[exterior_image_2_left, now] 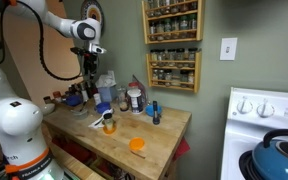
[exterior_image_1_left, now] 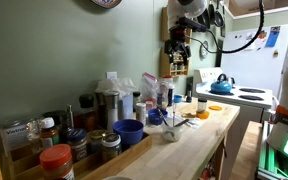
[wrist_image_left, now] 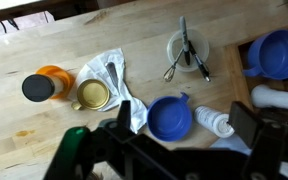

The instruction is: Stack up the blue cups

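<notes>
Two dark blue cups show in the wrist view. One blue cup stands on the wooden table directly below me, open side up. The other blue cup sits at the right edge on a raised wooden ledge. In an exterior view they appear as a large cup and a smaller-looking one. My gripper is open and empty, its fingers either side of the nearer cup but high above it. It also shows in both exterior views, well above the table.
Near the cup are a white bottle standing upright, a white cloth, an open jar, an orange jar with a black lid and a white dish with utensils. A blue kettle sits on the stove. A red-lidded jar stands in front.
</notes>
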